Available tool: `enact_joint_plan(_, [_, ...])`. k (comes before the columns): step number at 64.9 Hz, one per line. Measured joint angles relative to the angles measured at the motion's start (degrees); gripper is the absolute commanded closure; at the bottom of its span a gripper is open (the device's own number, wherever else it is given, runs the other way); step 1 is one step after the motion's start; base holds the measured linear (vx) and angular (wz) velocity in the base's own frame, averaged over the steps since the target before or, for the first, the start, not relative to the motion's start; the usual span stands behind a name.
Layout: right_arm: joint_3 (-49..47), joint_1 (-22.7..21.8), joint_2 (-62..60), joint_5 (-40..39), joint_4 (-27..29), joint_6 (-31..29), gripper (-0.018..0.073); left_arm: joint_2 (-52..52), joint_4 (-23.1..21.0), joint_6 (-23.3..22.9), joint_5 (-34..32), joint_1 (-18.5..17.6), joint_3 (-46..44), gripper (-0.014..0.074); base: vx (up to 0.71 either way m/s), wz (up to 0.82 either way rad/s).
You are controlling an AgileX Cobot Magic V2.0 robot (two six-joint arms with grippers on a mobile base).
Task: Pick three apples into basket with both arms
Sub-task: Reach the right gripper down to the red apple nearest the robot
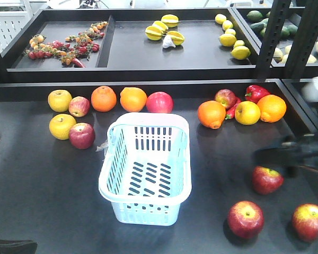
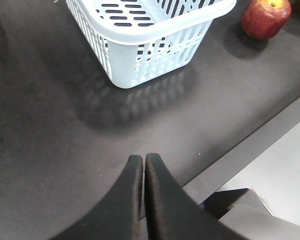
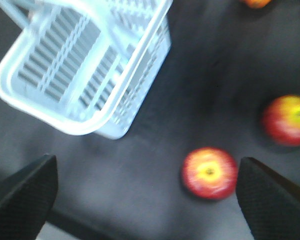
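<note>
Right tool (image 3: 146,165) hangs with fingers spread wide over the dark worktop (image 1: 42,201), one red apple lying below, close to its right finger. The left tool (image 2: 144,158), fingers pressed together and holding nothing, hovers near the front edge, just off a basket (image 1: 116,159) corner. Three dark red apples (image 1: 267,180) (image 1: 245,218) (image 1: 310,221) lie apart near the front right corner. The pale blue basket stands empty mid-worktop.

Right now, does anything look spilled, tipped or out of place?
Nothing spilled or damaged. The pale blue slotted plastic basket stands upright and empty; three dark red apples sit apart at front right. Only oddity: a small white scrap among yellow fruit in the rear tray.
</note>
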Motion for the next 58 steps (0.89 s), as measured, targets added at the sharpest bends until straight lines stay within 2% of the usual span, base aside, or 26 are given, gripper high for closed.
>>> enact_joint_plan(5, [-0.4,3.1,5.3,-0.8,-1.1,0.8,-0.0123,0.0,0.0,0.0,0.0,0.0,0.0,0.0604,0.00,0.00])
enact_joint_plan(11, [-0.4,6.3,11.6,-2.3,-5.0,5.8,-0.0118,0.0,0.0,0.0,0.0,0.0,0.0,0.0604,0.00,0.00])
enact_joint_plan(23, [-0.5,7.1,21.4,-6.1,-14.8,17.6,-0.0110,0.0,0.0,0.0,-0.1,0.0,0.0,0.0604,0.00,0.00])
enact_joint_plan(29, [-0.6,7.1,25.5,-6.7,-17.9,20.1,-0.0107,0.0,0.0,0.0,-0.1,0.0,0.0,0.0604,0.00,0.00])
enact_joint_plan(44, [-2.0,7.1,33.7,-9.0,-18.9,22.8,-0.0099,0.0,0.0,0.0,-0.1,0.0,0.0,0.0604,0.00,0.00])
enact_joint_plan(58, [-6.5,7.1,39.0,-7.9,-18.9,24.7,-0.0092,0.0,0.0,0.0,-0.1,0.0,0.0,0.0604,0.00,0.00])
